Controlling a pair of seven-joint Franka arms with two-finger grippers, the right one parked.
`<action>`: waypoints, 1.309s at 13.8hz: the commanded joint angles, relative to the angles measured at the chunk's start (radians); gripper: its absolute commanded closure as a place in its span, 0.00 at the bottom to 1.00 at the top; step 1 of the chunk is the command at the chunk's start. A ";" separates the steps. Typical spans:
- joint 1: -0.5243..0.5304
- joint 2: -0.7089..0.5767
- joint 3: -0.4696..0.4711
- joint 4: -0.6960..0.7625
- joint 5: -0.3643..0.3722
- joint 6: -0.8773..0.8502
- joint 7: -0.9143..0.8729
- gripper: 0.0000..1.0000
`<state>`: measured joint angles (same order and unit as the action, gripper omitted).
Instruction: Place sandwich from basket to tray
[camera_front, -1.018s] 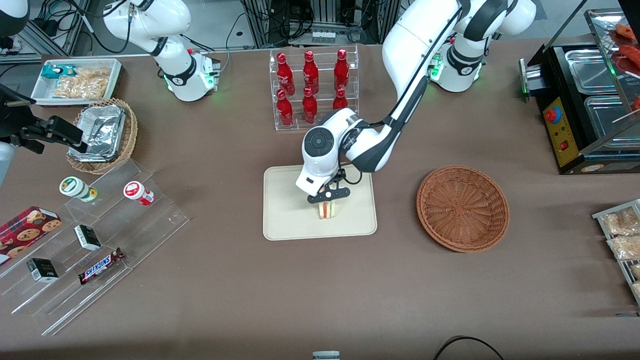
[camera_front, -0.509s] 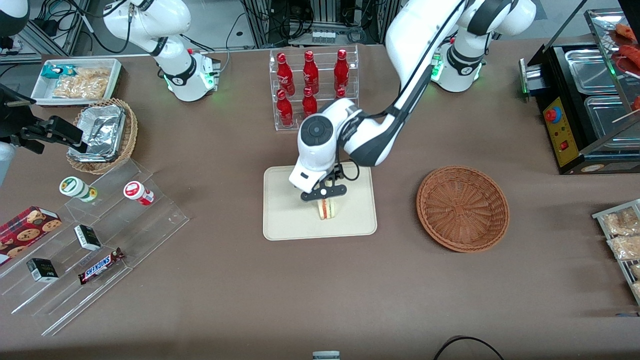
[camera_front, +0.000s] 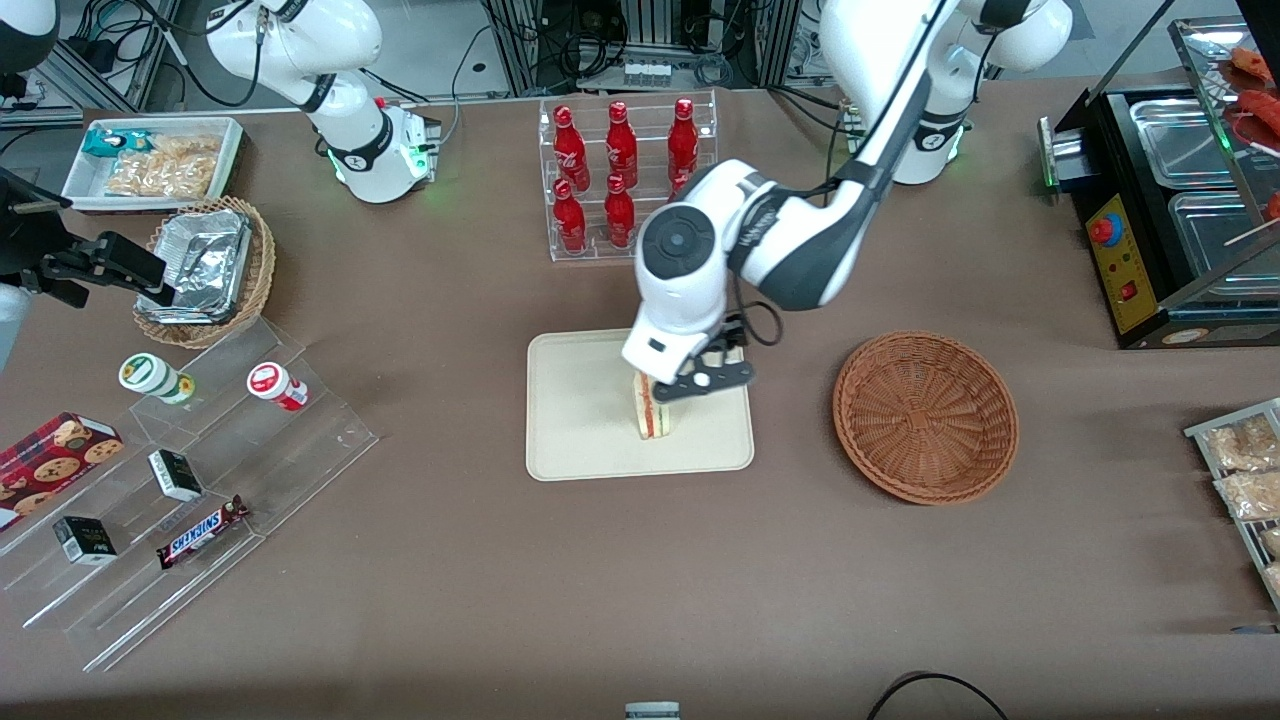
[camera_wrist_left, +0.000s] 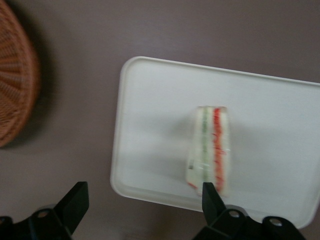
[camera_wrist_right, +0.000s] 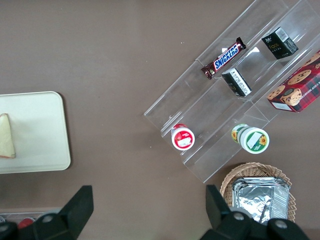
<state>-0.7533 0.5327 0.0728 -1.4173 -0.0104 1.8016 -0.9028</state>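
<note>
Gripper (camera_front: 700, 380) hung wide above the tray (camera_front: 570, 440), sandwich (camera_front: 652, 412) released at its eight; next, I'd retreat.

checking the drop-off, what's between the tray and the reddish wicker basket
Only bare brown tablecloth between the tray and basket in the front view. The open gripper hangs above the tray beside the sandwich.

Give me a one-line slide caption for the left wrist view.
Open gripper above the tray, sandwich released on it, basket alongside.

Glossy white arm (camera_front: 880, 90), dark grey joint bands, round black wrist cap, black fingers (camera_wrist_left: 75, 202), looping black cable
</note>
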 joint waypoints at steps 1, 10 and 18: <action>-0.006 -0.053 0.073 -0.045 -0.011 -0.091 0.025 0.00; -0.006 -0.148 0.193 -0.126 -0.031 -0.111 0.156 0.00; 0.389 -0.344 -0.042 -0.163 -0.017 -0.269 0.424 0.00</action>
<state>-0.4680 0.2656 0.1095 -1.5408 -0.0237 1.5736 -0.5591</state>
